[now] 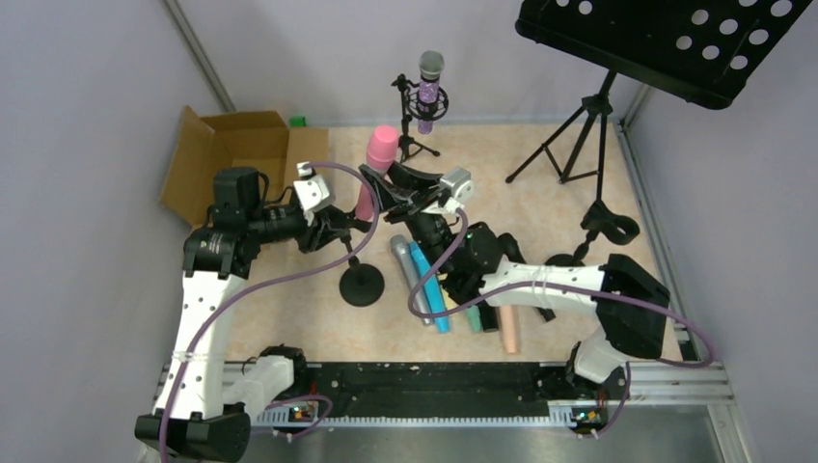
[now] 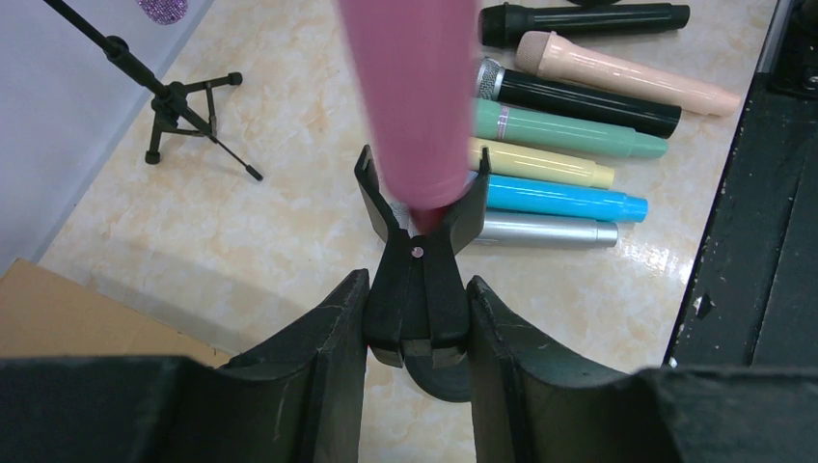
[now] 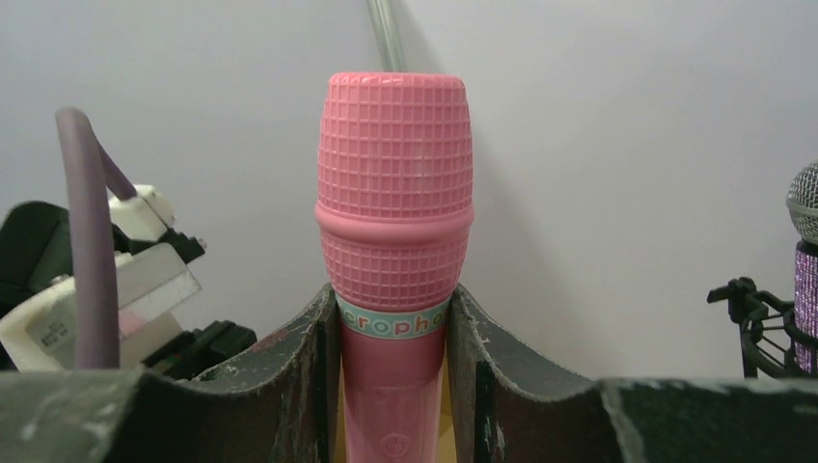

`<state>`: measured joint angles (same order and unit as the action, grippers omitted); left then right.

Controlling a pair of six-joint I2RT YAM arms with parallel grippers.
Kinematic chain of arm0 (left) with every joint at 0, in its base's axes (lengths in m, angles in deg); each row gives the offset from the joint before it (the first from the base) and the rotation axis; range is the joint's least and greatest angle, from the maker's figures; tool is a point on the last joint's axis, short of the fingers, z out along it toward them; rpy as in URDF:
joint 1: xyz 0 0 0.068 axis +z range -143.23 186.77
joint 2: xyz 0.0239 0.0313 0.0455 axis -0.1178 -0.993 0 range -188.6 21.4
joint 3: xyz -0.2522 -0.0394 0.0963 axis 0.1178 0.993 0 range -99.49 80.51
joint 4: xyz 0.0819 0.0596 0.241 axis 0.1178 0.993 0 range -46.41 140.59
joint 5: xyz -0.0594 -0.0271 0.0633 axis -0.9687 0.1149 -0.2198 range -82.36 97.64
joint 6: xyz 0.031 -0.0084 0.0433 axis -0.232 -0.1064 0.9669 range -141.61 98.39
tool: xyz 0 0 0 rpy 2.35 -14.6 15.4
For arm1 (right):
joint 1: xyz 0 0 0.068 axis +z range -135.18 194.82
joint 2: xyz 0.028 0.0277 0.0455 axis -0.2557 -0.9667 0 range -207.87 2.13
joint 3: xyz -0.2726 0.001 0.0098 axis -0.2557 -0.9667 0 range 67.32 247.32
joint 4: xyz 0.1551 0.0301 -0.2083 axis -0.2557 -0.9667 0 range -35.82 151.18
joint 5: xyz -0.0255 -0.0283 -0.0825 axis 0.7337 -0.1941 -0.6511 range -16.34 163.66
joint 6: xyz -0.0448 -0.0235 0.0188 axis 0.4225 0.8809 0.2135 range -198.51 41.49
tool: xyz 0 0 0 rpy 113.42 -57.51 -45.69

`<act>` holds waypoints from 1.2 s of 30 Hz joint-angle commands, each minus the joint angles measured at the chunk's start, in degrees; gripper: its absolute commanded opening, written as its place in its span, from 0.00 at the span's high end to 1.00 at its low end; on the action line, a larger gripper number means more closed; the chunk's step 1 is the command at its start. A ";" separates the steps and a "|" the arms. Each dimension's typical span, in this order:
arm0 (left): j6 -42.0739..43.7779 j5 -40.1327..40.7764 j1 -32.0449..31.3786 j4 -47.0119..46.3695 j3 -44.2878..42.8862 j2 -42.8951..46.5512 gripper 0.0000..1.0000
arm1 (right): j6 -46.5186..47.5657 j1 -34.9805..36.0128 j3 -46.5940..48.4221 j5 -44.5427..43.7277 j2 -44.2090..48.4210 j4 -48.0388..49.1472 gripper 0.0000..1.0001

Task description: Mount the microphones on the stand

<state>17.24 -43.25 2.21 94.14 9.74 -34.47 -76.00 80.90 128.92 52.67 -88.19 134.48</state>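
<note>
Grey walls close in on three sides, beige marbled counter [image 1: 502, 154] underneath. Far left, a cardboard box [image 1: 231, 154] lies open against the wall, with a stretch of open counter between it and the stand's round base [image 1: 362, 286]. The left jaws are clamped on the stand's black clip [image 2: 417, 289], one on each flank. In that clip's fork sits the lower end of the pink microphone [image 3: 395, 183], right between the prongs. The right jaws are closed on its handle just under the teal band, and the gridded head stands clear above them.

Just right of the base, a row lies side by side: silver microphone [image 2: 540, 231], blue microphone [image 2: 564, 200], yellow microphone [image 2: 540, 164], teal microphone [image 2: 569, 132], black microphone [image 2: 579, 92] and peach microphone [image 2: 627, 82], all near the dark rail [image 1: 434, 386] at the near edge. At the back wall the purple microphone [image 1: 430, 92] stands upright in a small tripod [image 1: 417, 145], well apart from the pink one. Far right, a music stand [image 1: 675, 43] overhangs the corner.
</note>
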 commanded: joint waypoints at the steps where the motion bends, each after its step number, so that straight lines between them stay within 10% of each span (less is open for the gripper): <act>1: -0.29 0.99 -0.27 -0.60 1.13 0.23 1.00 | 2.24 2.27 -1.03 -2.26 -3.10 6.29 1.00; 30: 0.83 1.41 -0.27 -0.48 0.94 -0.11 1.00 | 6.56 8.17 -4.63 -6.28 -11.70 14.82 1.00; 33: 0.64 1.62 -0.23 -0.51 0.87 -0.19 0.80 | 6.46 8.57 -4.86 -6.31 -11.94 14.87 1.00; 36: 0.80 1.67 -0.28 -0.42 0.81 -0.14 0.17 | 6.19 9.20 -5.16 -6.57 -12.17 14.63 1.00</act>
<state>17.70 -42.66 2.21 94.05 10.22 -33.86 -66.61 86.72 124.62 43.90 -98.66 150.37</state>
